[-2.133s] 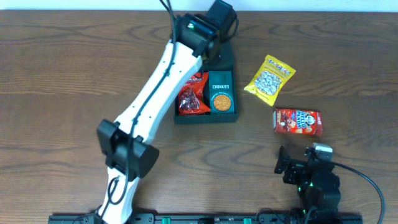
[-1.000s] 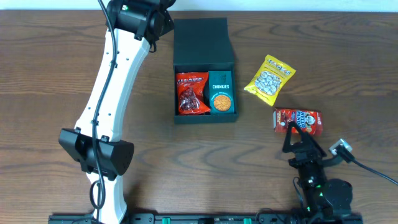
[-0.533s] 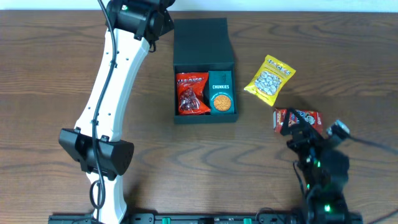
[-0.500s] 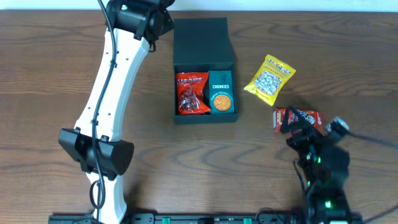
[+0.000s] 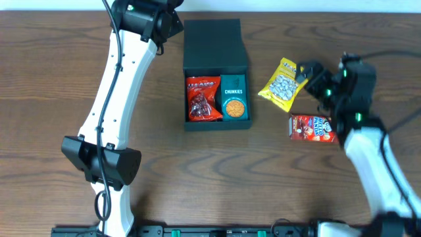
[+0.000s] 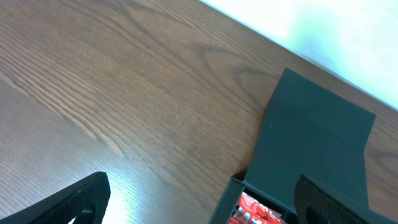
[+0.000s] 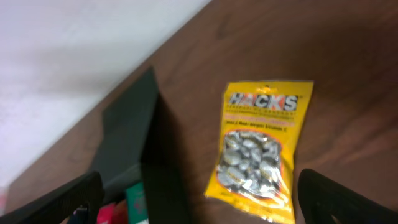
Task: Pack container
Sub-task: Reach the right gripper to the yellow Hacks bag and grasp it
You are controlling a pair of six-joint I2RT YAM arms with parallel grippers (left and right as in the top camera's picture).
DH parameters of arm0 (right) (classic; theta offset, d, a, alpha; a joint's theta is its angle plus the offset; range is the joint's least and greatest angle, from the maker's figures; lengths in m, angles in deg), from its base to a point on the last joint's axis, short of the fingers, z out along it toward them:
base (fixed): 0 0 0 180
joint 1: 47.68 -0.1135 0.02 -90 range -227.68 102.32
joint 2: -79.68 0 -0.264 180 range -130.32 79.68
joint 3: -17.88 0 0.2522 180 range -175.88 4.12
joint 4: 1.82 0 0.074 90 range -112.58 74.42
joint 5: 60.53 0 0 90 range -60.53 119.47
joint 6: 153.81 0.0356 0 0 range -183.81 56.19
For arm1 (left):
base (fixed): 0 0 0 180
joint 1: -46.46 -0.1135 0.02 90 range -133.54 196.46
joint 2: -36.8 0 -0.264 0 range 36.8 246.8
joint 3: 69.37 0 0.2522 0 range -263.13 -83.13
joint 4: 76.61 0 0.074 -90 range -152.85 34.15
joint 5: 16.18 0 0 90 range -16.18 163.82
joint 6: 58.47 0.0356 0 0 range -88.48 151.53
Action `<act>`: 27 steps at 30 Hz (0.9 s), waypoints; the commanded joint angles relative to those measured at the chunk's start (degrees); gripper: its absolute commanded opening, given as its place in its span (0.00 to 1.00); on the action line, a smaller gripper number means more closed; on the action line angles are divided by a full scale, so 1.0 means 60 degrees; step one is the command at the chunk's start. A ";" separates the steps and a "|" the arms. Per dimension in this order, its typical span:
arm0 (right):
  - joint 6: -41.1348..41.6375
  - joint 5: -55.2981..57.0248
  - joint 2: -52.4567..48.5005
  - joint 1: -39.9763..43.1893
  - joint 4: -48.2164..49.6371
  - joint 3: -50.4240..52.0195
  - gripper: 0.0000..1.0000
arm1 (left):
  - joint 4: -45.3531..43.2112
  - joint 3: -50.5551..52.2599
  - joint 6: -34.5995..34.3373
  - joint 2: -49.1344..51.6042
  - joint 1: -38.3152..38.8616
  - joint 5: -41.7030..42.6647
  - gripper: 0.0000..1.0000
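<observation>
Container (image 5: 216, 46): we find one, dark teal-green, set on the surface (image 5: 52, 99) at mid-width toward the far edge. Its flap lid is raised open behind the body. We judge this leaves the compartment open for loading from above.

Left to right, we record the following.

The left tool (image 6: 202, 183) hangs off the left side of the lid, jaws spread and empty. Its own camera shows bare wood and the lid between the fingers, nothing gripped. We judge it is parked there to keep clear of the opening.

Inside the container are two items, side by side and touching: one red packet (image 5: 202, 99) on the left and one teal Chunkies box (image 5: 235, 99) on the right. Together they span the compartment's width.

To the right of the container, apart from it, lies one yellow Hacks packet (image 5: 284, 83), flat and tilted on the surface.

The right tool (image 7: 202, 190) hovers just beside that packet's right edge, released and wide, holding nothing. Its camera frames the packet between the fingers, so we judge the packet to be the next pick; contact is not yet made.

Nearer than the packet lies one red snack box (image 5: 314, 128), flat on the surface, untouched, partly under the right arm.

Count: one container, two items packed, two items outside, two tools, both empty.
</observation>
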State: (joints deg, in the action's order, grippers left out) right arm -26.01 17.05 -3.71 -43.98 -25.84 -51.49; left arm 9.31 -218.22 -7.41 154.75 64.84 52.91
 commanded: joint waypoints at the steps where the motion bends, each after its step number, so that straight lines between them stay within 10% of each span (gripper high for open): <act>1: -0.0594 -0.0331 -0.1220 0.0073 -0.0776 -0.1297 0.99 | 0.0091 -0.0189 0.0069 -0.0164 -0.0062 -0.0004 0.95; 27: -0.1253 -0.1439 -0.5031 0.0353 -0.2109 -0.2849 0.95 | 0.0113 -0.0189 0.0066 -0.0160 -0.0062 -0.0004 0.96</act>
State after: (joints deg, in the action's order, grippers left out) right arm -32.11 8.81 -32.28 -42.27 -38.80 -67.49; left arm 9.79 -218.22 -7.39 154.75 64.84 52.89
